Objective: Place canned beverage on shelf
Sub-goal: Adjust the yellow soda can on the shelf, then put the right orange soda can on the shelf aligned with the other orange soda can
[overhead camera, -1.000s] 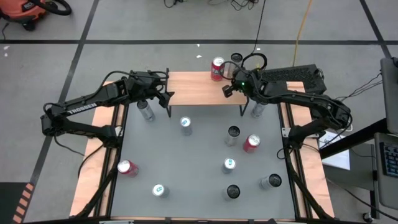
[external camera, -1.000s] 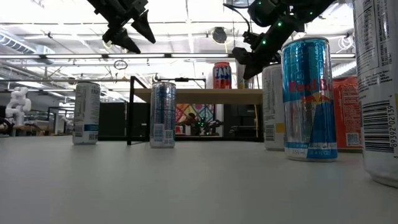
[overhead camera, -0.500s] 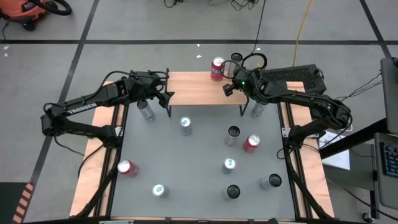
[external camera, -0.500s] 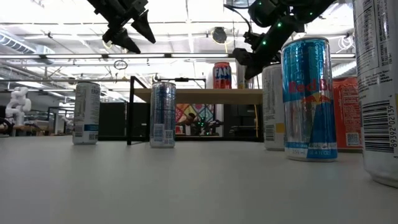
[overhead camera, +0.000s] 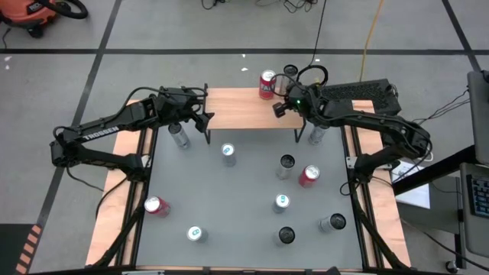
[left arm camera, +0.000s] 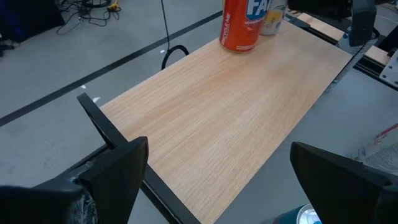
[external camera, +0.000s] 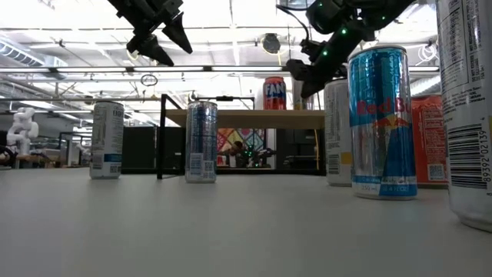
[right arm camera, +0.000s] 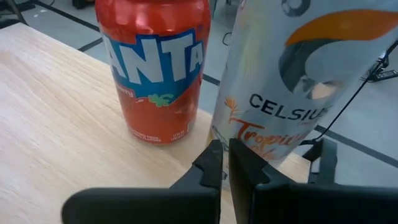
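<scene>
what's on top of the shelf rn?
Two cans stand on the shelf, at its far right corner: an orange Fanta can and a pale Celsius can beside it. The rest of the top is bare wood. Nothing hides it apart from the right gripper, shut, above that end.

Overhead and table-level cameras share the shelf [overhead camera: 248,108] — both wrist cameras view it close.

Light: bright, even — from white overhead strip lights [external camera: 231,35] in the low view.
Shadows: faint on the grey matte tabletop [overhead camera: 244,198].
Glare: ceiling washed out.
Focus: nearest tall blue-and-silver can [external camera: 382,123] sharp — white barcoded can [external camera: 469,115] at the edge soft.
</scene>
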`<control>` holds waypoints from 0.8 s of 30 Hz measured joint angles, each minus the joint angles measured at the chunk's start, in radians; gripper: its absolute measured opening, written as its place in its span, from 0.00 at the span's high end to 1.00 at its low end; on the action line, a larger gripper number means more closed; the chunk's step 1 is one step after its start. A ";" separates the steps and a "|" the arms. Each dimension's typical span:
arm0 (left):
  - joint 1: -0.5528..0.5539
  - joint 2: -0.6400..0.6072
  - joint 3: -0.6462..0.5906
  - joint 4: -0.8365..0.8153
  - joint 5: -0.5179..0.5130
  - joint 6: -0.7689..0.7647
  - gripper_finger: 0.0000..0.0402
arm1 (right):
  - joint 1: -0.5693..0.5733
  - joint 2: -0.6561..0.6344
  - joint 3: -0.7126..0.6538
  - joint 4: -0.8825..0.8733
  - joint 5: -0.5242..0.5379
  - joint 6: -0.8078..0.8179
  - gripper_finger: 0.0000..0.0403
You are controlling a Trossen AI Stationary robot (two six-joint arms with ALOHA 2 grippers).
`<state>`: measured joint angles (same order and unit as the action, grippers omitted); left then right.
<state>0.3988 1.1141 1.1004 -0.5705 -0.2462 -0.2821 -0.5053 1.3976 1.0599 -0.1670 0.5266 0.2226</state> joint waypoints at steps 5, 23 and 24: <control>0.000 0.000 0.000 0.000 0.000 -0.001 0.02 | 0.002 0.015 0.000 0.028 -0.005 0.013 1.00; 0.000 0.000 0.000 -0.017 0.006 -0.025 0.02 | 0.087 -0.044 0.402 -0.420 -0.046 0.057 1.00; 0.000 0.000 0.000 -0.017 0.007 -0.025 0.02 | 0.087 -0.044 0.452 -0.457 -0.063 0.080 1.00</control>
<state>0.3992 1.1141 1.1004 -0.5873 -0.2394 -0.3069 -0.4187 1.3535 1.5118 -0.6242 0.4639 0.3022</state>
